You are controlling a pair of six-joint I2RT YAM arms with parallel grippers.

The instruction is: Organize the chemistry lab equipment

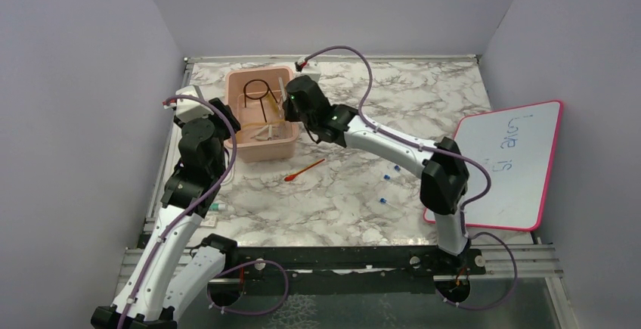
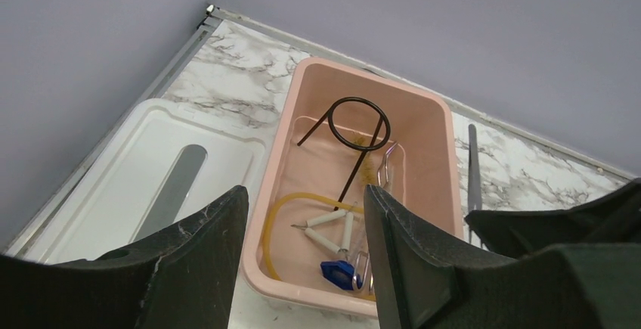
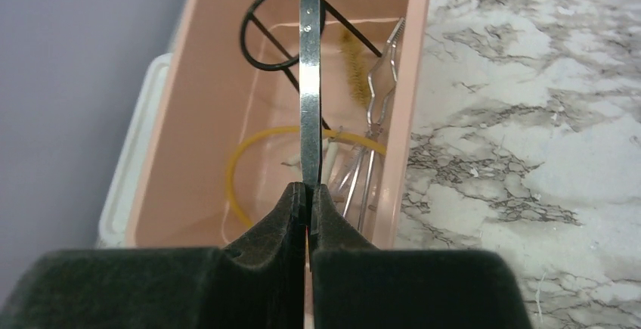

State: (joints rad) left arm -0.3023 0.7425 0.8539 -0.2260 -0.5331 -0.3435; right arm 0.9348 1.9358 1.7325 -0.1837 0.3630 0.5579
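— Over the tub (image 3: 193, 125), upper centre: right gripper (image 3: 308, 190)?
— Clenched on a metal strip (image 3: 310, 94). Left gripper (image 2: 304, 197) released, beside tub.
— Contents?
— Ring (image 2: 359, 164), tube (image 2: 281, 212), tongs (image 3: 394, 35), brush (image 3: 354, 53). Stick (image 1: 305, 169) and blue pieces (image 1: 394, 170) lie mid-table (image 1: 423, 94).

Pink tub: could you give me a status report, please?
Left gripper open, empty. Right gripper shut on metal strip at pink tub. Red-tipped stick, blue pieces on table. Path clear.
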